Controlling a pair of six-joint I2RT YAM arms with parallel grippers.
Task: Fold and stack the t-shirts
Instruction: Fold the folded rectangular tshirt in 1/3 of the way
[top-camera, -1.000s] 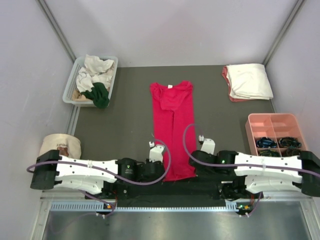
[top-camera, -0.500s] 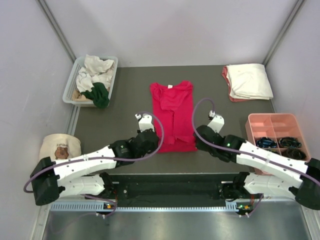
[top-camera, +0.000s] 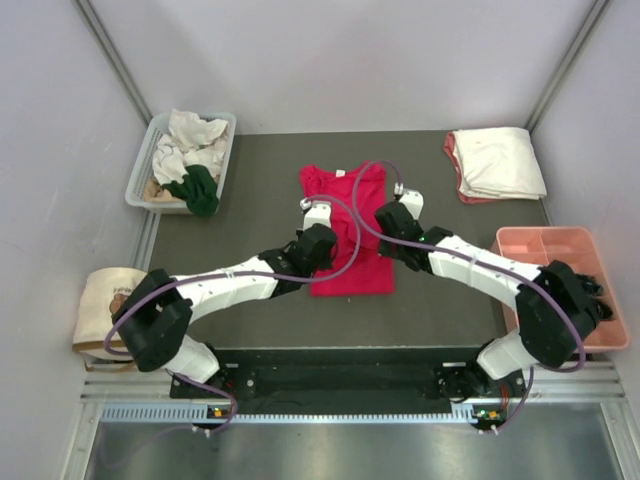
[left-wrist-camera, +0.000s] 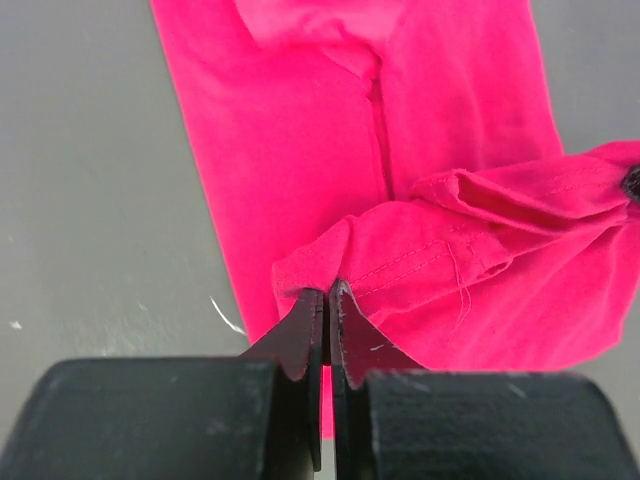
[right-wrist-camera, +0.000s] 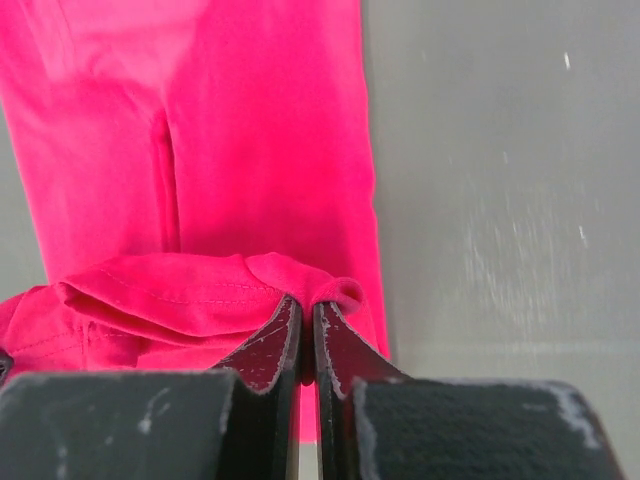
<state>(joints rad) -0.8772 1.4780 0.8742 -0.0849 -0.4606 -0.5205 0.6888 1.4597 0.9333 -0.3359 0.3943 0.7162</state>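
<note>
From above: red t-shirt (top-camera: 345, 195) in the middle of the tabletop (top-camera: 240, 240), narrowed into a long strip, collar to the far side, near part doubled up over itself. Left gripper (top-camera: 320, 238) and right gripper (top-camera: 392, 222) over its left and right edges, about halfway along. More t-shirts (top-camera: 190, 150) crumpled in the bin (top-camera: 140, 170) at far left. Folded stack (top-camera: 497, 160) at far right, cream-white on salmon-pink.

Left wrist view: left gripper (left-wrist-camera: 327, 290) pressed together on the left corner of the red hem, holding it up above the flat layer of the red t-shirt (left-wrist-camera: 300, 150) below.

Right wrist view: right gripper (right-wrist-camera: 305, 305) likewise closed tight on the right corner of the same hem, cloth sagging between the two corners, flat red t-shirt (right-wrist-camera: 260, 150) beyond.

Judging from this: crosswise fold in hand, hem meant for the collar end. Next, probably: carry both corners evenly to the far side, lay the hem flat near the collar, release only after touching down, then grip the packet again for a further fold.
</note>
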